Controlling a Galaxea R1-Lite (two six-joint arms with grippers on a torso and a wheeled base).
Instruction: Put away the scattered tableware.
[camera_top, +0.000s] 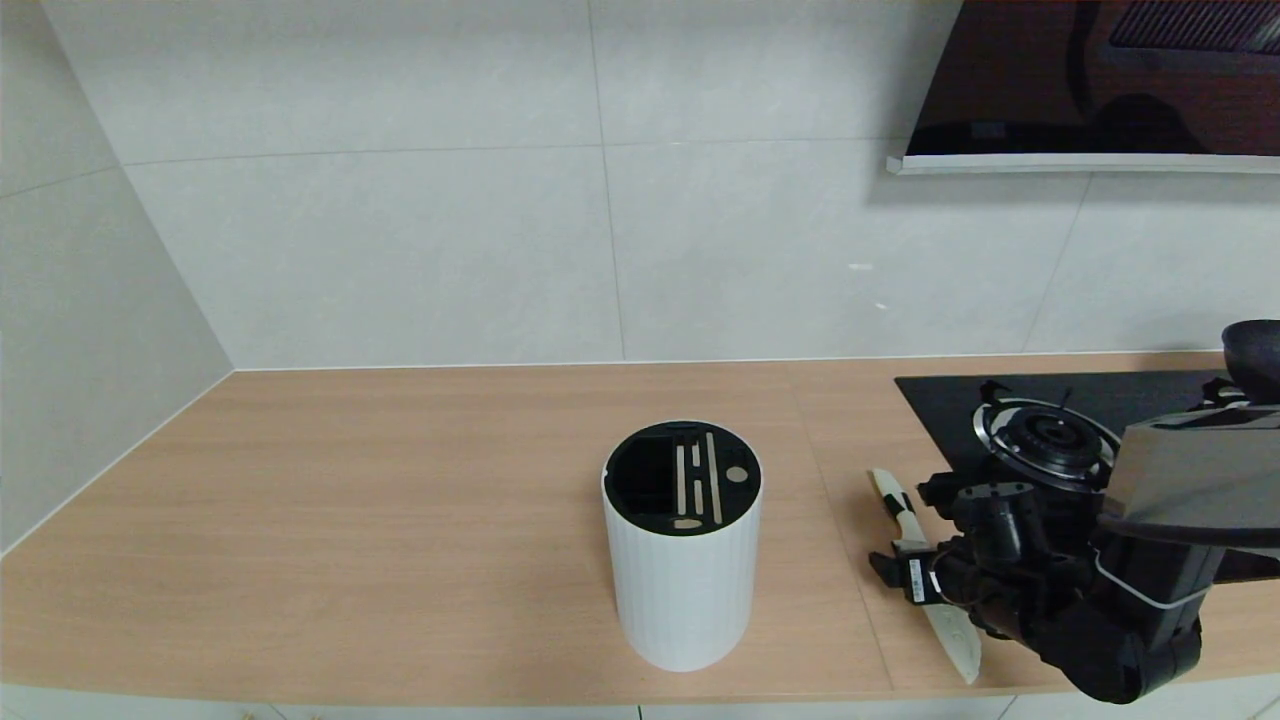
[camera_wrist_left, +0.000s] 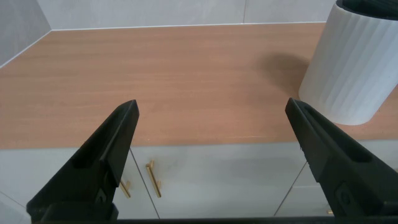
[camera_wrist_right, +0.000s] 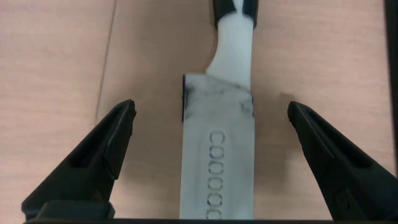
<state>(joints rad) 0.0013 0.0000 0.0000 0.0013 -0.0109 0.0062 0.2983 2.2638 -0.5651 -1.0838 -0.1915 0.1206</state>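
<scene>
My right claw (camera_wrist_right: 211, 115) released, spread wide over the knife (camera_wrist_right: 217, 162) lying flat on the desk (camera_top: 400, 520), my left claw (camera_wrist_left: 210, 112) released too, near the white holder (camera_top: 683, 560)

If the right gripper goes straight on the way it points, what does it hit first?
The knife: its blade lies on the counter, centred before the open right gripper. Depth is unclear.

Robot's black right gripper (camera_top: 912, 532) pointing down, its two fingers (camera_wrist_right: 115, 146) spread wide apart, grey-and-black forearm (camera_top: 1180, 470) rising behind it, black left gripper (camera_wrist_left: 211, 115) angled forward, fingers equally wide apart
</scene>
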